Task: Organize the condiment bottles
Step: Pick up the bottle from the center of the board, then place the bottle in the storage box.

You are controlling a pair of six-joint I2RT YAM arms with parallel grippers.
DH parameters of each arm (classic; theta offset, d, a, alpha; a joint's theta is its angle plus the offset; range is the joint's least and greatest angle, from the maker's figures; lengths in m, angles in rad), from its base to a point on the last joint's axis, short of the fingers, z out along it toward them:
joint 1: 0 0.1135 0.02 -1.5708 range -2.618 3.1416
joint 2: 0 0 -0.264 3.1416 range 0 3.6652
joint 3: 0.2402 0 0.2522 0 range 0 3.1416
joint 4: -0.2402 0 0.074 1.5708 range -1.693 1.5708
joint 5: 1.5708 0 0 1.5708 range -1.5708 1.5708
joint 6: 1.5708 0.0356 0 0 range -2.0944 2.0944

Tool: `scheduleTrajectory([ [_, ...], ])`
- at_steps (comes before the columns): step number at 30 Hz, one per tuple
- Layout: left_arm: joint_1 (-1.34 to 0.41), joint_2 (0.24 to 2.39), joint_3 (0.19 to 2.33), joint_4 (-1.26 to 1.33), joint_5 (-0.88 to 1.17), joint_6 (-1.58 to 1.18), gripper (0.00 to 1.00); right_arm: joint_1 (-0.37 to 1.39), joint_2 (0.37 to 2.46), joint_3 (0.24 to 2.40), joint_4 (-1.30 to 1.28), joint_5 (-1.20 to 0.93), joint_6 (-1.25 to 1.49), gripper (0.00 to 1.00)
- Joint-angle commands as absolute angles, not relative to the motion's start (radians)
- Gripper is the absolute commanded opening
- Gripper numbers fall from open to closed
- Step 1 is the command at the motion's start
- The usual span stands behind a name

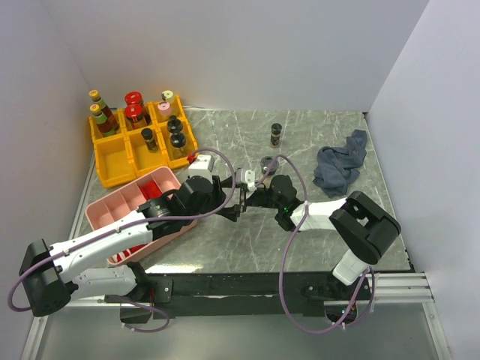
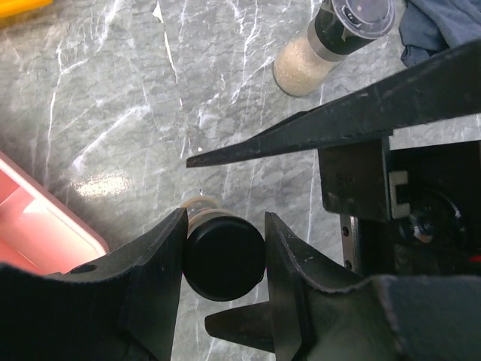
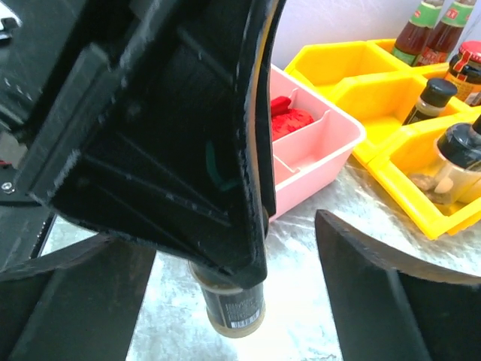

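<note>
1. Left gripper: both fingers are clamped on the black cap of a spice jar, which is held upright.
2. Right gripper: its fingers are spread, one on either side of the same jar, and touch neither side.
3. Jar label: dark with a white barcode; the text is illegible.
4. A pale shaker lies ahead and to the right of the left gripper, and a pink tray is just to its left.
5. The yellow bins ahead and to the right of the right gripper hold green-labelled bottles; their writing is too small to read.
</note>
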State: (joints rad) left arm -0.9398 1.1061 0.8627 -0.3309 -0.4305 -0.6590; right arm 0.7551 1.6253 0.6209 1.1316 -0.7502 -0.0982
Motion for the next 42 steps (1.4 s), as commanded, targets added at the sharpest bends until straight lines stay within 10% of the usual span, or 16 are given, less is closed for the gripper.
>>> scheduleTrajectory([
  [1, -0.943, 1.100, 0.930, -0.334, -0.437, -0.666, 0.01, 0.761, 1.583, 0.604, 1.142, -0.747, -0.127, 0.93],
  [17, -0.796, 1.065, 0.995, -0.377, -0.503, -0.586, 0.01, 0.767, 1.261, 0.663, 0.379, -0.497, -0.227, 1.00],
  [30, -0.337, 1.190, 1.192, -0.304, -0.497, -0.535, 0.01, 0.765, 1.112, 1.020, -0.182, -0.012, 0.212, 1.00],
  [42, 0.046, 1.359, 1.252, -0.154, -0.344, -0.525, 0.01, 0.765, 0.775, 0.825, -0.111, 0.218, 0.298, 1.00],
])
